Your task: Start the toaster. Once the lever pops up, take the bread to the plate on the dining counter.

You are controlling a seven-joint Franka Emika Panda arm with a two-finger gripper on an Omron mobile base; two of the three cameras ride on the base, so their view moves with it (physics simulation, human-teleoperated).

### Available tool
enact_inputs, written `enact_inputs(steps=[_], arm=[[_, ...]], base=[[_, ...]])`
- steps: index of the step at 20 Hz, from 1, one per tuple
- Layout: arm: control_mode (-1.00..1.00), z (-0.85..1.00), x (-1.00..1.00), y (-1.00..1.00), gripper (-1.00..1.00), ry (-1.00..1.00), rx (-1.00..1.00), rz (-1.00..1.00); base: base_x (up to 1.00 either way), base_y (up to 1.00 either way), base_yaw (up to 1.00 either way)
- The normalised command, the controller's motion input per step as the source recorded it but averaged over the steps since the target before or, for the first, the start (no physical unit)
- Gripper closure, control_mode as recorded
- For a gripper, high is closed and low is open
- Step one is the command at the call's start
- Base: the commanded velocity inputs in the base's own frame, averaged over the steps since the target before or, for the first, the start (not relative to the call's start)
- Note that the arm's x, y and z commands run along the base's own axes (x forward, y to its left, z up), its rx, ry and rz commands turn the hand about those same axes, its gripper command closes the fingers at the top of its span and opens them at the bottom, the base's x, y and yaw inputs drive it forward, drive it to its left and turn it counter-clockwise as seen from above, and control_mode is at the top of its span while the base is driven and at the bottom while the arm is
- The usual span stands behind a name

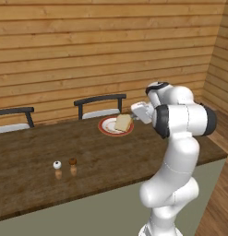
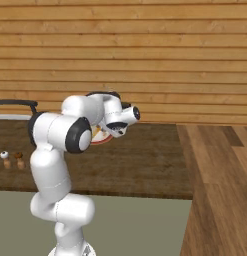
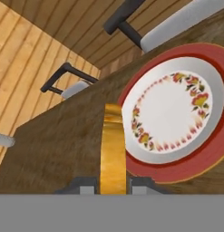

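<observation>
My gripper is shut on the bread, a pale slice with a yellow-tan crust, held on edge just above the plate. In the hand view the bread stands edge-on between the two fingertips, at the left rim of the white, red-rimmed plate. The plate rests on the dark wood dining counter, towards its far edge. A sliver of the plate shows behind the arm in the right base view. The toaster and its lever are out of view.
Two small shakers stand on the counter to the left of the arm. Two dark-framed chairs sit behind the counter against the plank wall. Wood floor lies past the counter's right end.
</observation>
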Motion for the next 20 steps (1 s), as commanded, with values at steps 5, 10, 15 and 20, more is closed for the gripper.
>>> enact_inputs(steps=[5, 10, 15, 20], arm=[[-1.0, -0.13, 0.24, 0.0, 1.0, -0.06, 0.0, 0.0], [-1.0, -0.15, 0.26, 0.0, 1.0, -0.04, 0.0, 0.0], [-1.0, -0.21, 0.28, 0.03, 1.0, -0.02, 0.0, 0.0], [-1.0, -0.19, 0.3, 0.05, 1.0, -0.02, 0.0, 0.0]], base=[[0.0, 0.0, 0.0], [0.0, 0.0, 0.0], [0.0, 0.0, 0.0], [0.0, 0.0, 0.0]])
